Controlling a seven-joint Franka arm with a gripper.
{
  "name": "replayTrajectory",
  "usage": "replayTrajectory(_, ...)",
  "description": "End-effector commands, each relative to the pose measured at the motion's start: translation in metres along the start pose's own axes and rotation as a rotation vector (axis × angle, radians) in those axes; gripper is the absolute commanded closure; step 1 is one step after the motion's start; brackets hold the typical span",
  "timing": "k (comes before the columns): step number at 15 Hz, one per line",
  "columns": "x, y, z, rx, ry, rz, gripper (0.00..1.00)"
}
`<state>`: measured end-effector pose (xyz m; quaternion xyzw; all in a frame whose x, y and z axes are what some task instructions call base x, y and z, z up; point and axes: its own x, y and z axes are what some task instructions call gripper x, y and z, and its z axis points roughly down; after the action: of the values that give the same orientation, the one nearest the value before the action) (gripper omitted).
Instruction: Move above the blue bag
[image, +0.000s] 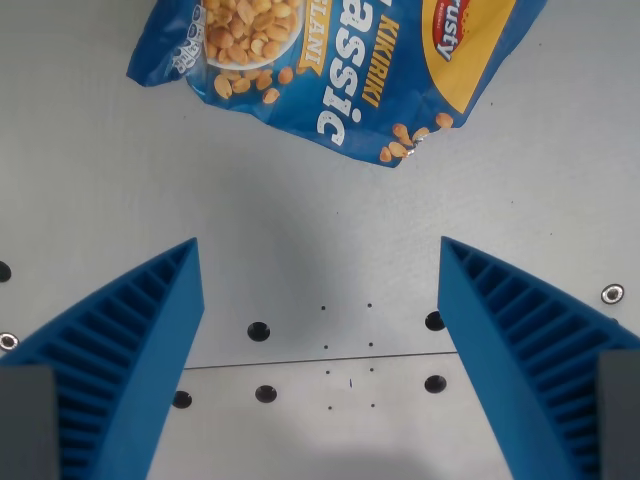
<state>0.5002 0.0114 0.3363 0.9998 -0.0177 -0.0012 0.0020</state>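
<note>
A blue snack bag printed with peanuts and white lettering lies flat on the grey table at the top of the wrist view, cut off by the upper edge. My gripper hangs over bare table below the bag. Its two blue ribbed fingers stand wide apart at the wrist view's left and right, open, with nothing between them. The bag's lower corner is a short way beyond the fingertips.
The grey table has several small dark holes and a thin seam line between the fingers. A metal screw sits at the wrist view's right edge.
</note>
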Motion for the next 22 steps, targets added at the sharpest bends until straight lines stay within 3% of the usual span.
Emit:
replayTrajectory(1, 0.000, 0.000, -0.001, 0.000, 0.003, 0.000, 0.00)
replayTrajectory(11, 0.003, 0.001, 0.003, 0.000, 0.008, -0.005, 0.00)
replayTrajectory(22, 0.021, 0.008, 0.026, -0.002, 0.014, -0.033, 0.00)
